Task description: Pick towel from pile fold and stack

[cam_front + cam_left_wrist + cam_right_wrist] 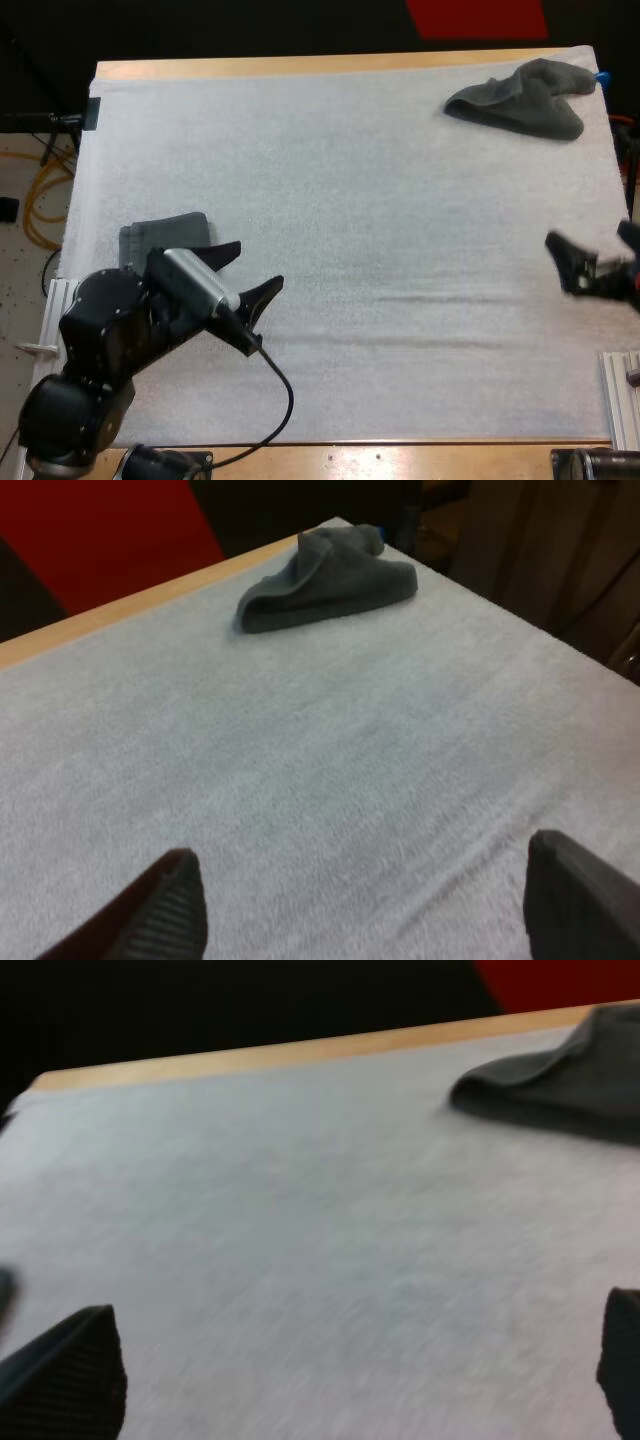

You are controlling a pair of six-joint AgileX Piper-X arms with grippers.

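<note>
We start with the wooden desk (300,66), nearly all of it covered by the white cloth. On that cloth, in the far right corner, lies the crumpled dark grey-green towel (520,100), which we take as the next piece to pick. Its long axis runs roughly along the desk's far edge. The bulkier hump sits toward the corner, and a thinner flap tapers toward the middle of the far edge. The folded dark grey-green towel (165,238) lies flat on the near left of the cloth, well apart from the crumpled one and partly hidden behind our left arm. The left tool (248,275) hangs just beside it with its fingers spread and nothing between them. The right tool (595,252) is at the right edge, nearer the crumpled towel, with its fingers also apart and empty. We judge the step in hand to be the reach for the pile. To do it well, we would bring the right tool down across the short axis at the tapering flap, pinch a single layer and lift clear before dragging.
</note>
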